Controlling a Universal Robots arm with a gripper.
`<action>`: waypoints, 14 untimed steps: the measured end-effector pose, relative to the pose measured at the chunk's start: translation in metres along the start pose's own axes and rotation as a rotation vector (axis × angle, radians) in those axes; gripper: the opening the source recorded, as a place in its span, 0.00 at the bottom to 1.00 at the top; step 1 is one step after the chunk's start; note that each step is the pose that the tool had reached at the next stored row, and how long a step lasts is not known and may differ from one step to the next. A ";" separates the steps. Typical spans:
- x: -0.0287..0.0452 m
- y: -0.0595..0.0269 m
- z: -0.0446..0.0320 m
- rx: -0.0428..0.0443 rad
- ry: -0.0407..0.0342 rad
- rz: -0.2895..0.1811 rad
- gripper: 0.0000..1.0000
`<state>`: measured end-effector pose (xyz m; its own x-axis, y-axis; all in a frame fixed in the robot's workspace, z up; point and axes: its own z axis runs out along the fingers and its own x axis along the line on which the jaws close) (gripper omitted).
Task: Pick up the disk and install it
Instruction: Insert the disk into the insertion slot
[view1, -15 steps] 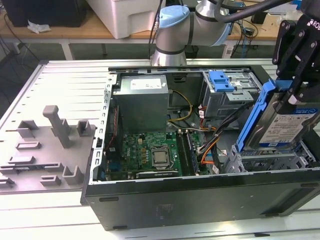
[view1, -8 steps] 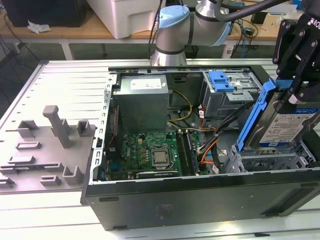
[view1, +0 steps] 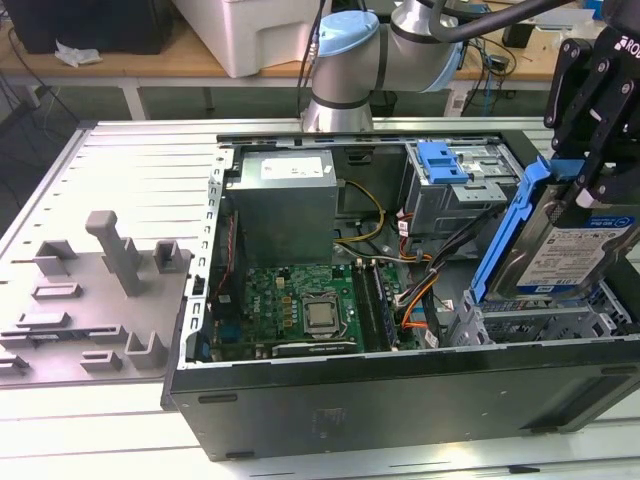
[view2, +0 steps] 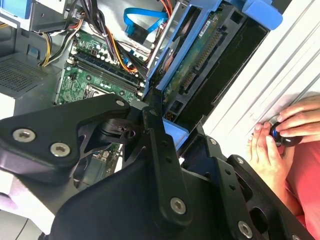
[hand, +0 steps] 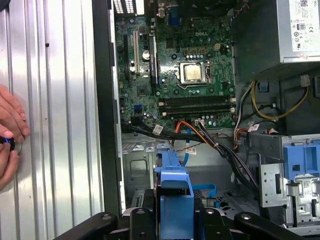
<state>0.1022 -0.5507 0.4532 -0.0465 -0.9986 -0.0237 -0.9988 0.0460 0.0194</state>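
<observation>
Gripper (view1: 585, 180) clenched on the disk (view1: 575, 250), held tilted above the computer case (view1: 400, 400).

In the exterior view the arm (view1: 345, 60) stood behind the case and bent over its end at the exterior view's right. The claw pointed down, and its fingers gripped the disk's upper edge at the blue frame. Inside the case lay the motherboard (view1: 300, 310), then orange and black cables (view1: 425, 290) close beside the frame. The disk's lower end sat at the drive cage (view1: 540, 315); contact could not be told. The second wrist view showed the disk's green circuit-board underside. The first wrist view showed a person's hand (hand: 10, 135) on the ribbed table (hand: 60, 100) just outside the case wall.
</observation>
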 end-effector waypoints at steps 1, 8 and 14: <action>0.0000 0.0000 0.0000 0.0000 0.0000 0.000 0.36; -0.0002 -0.0002 0.0000 -0.0008 0.0007 -0.034 0.36; 0.0000 -0.0011 0.0020 -0.0009 0.0006 -0.033 0.36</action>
<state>0.1033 -0.5507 0.4512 -0.0137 -0.9996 -0.0238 -0.9997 0.0133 0.0195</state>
